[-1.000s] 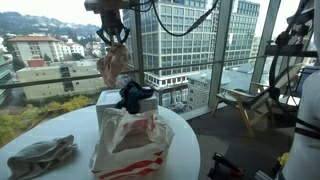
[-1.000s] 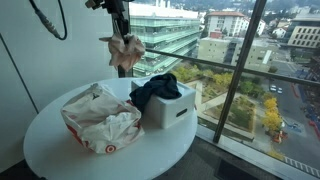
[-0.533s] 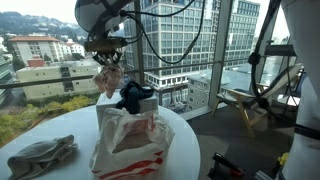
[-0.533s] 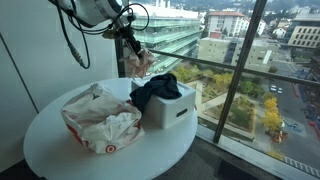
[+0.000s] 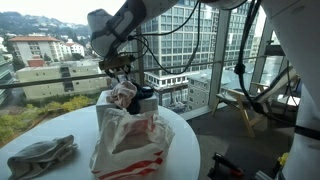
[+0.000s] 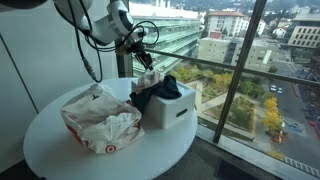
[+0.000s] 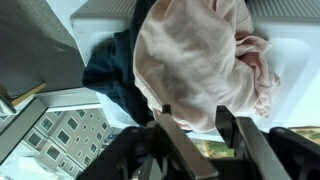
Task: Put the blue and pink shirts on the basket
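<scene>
The pink shirt lies bunched on the blue shirt on the white basket. In both exterior views the pink shirt rests on the dark blue shirt, which drapes over the basket near the table's window side. My gripper hangs just above the pink shirt, its jaws apart and its fingertips at the cloth's edge. It also shows in both exterior views.
A white plastic bag with red print stands on the round white table beside the basket. A grey cloth lies near the table's edge. Glass windows run close behind the table. A wooden chair is off the table.
My gripper came down with the pink shirt from high above the table to the basket. The shirt now rests on the blue shirt and the jaws have opened.
</scene>
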Robot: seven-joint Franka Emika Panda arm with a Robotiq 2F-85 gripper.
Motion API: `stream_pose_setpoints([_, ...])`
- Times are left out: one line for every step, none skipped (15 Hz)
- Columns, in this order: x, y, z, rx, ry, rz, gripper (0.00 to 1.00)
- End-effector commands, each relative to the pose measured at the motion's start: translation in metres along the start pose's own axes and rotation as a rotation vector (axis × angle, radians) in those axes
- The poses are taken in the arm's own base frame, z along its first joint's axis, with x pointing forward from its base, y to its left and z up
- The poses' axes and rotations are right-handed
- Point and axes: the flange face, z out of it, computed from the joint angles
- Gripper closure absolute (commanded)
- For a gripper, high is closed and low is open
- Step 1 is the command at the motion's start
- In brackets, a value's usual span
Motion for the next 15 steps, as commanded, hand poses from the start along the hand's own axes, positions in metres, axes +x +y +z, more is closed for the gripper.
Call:
stream_pose_setpoints([0.003,0.01,0.006,-0.009,-0.039,0.0,0.19])
stream_pose_setpoints([0.006,0.016,0.005,-0.03,-0.065,0.013,0.12])
stream_pose_setpoints([0.008,0.021,0.003,-0.04,-0.085,0.023,0.03])
stream_pose_setpoints([0.01,0.028,0.0,-0.062,-0.106,0.029,0.0])
stream_pose_setpoints([0.011,0.034,-0.006,-0.078,-0.121,0.04,0.0])
stream_pose_setpoints([0.012,0.04,-0.014,-0.085,-0.138,0.045,0.0])
stream_pose_setpoints([0.011,0.046,-0.024,-0.092,-0.172,0.038,0.0])
stream_pose_setpoints([0.008,0.052,-0.032,-0.107,-0.21,0.032,0.0])
stream_pose_setpoints([0.003,0.058,-0.04,-0.112,-0.251,0.024,0.0])
stream_pose_setpoints([-0.002,0.064,-0.048,-0.117,-0.3,0.02,0.0])
stream_pose_setpoints([-0.009,0.07,-0.056,-0.119,-0.348,0.012,0.0])
stream_pose_setpoints([-0.017,0.075,-0.065,-0.119,-0.39,0.005,0.0])
stream_pose_setpoints([-0.027,0.082,-0.074,-0.112,-0.417,-0.002,0.0])
stream_pose_setpoints([-0.035,0.088,-0.081,-0.106,-0.441,-0.007,0.0])
stream_pose_setpoints([-0.047,0.095,-0.087,-0.088,-0.46,-0.009,0.0])
